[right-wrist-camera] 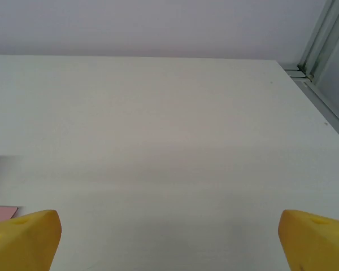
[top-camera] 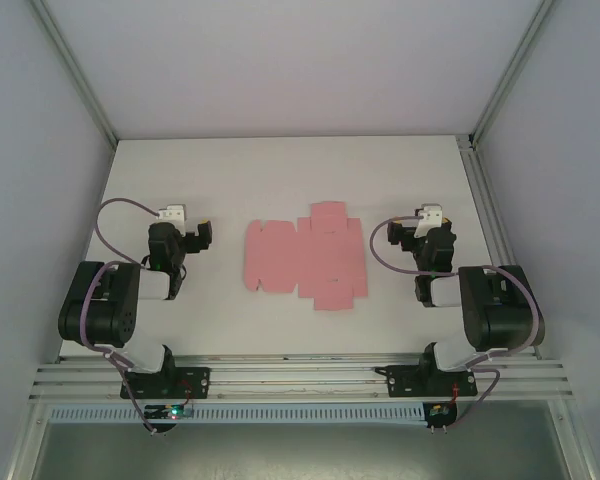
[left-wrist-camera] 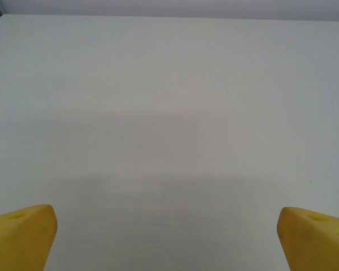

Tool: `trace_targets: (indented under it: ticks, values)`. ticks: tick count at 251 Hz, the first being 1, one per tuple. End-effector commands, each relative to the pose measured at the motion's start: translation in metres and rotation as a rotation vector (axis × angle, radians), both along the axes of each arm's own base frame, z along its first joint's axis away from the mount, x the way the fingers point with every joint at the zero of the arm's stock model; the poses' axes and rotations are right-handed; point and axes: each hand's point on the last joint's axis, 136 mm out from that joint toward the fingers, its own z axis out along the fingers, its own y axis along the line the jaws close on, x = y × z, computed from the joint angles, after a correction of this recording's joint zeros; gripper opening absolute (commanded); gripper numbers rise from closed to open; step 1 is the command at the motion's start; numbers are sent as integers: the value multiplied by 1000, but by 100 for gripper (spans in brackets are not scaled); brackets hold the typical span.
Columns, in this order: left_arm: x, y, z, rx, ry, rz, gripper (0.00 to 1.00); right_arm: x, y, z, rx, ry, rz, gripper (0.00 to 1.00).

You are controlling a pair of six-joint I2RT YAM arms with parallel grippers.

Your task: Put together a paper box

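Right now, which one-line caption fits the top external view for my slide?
Unfolded pink paper box lies flat on the white table between the open left gripper and open right gripper, untouched.

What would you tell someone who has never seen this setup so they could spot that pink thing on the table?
Start with the white table. Midway between the left arm and the right arm lies the paper box, a flat creased sheet with flaps sticking out. It is the only pink thing there; its neighbours are black or white.
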Motion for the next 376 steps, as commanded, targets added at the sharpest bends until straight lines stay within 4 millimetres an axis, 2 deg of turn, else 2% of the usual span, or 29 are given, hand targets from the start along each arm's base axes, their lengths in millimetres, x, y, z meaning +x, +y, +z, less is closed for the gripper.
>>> trace_targets:
  ticks: [1, 146, 180, 212, 234, 250, 264, 274, 304, 313, 325, 338, 357, 376]
  values:
    - [1, 0, 5, 3, -7, -4, 100, 5, 0, 13, 10, -35, -8, 98]
    - [3, -2, 6, -1, 13, -17, 100, 5, 0, 13, 13, -35, -9, 98]
    - [6, 10, 26, -3, 64, 56, 100, 7, -4, 17, 17, -33, -37, 98]
    - [1, -2, 55, -63, 92, 15, 100, 10, -6, 27, 5, 5, -50, 98]
    - [-7, -16, 68, -137, 128, -42, 100, 9, -8, 33, 20, 77, -107, 98]
    - [-11, -26, 73, -213, 166, -61, 100, 6, 4, 38, 45, 138, -86, 98]
    - [-15, -29, 72, -291, 211, -32, 100, 2, 17, 43, 22, 186, -87, 90]
    - [-20, -35, 65, -349, 261, -31, 100, -1, 27, 48, 36, 226, -93, 83]
    - [-29, -65, 46, -505, 368, -120, 100, -11, 67, 43, 196, 396, -27, 67]
    - [-31, -75, 42, -549, 391, -152, 100, -14, 88, 37, 236, 432, 48, 62]
    - [-33, -88, 35, -594, 427, -182, 100, -17, 115, 27, 267, 482, 137, 62]
    - [-35, -98, 28, -632, 471, -195, 100, -19, 136, 13, 280, 525, 173, 61]
    - [-37, -115, 21, -669, 524, -252, 100, -18, 154, -11, 275, 607, 197, 55]
    - [-38, -127, 16, -700, 572, -294, 100, -16, 157, -35, 288, 703, 157, 50]
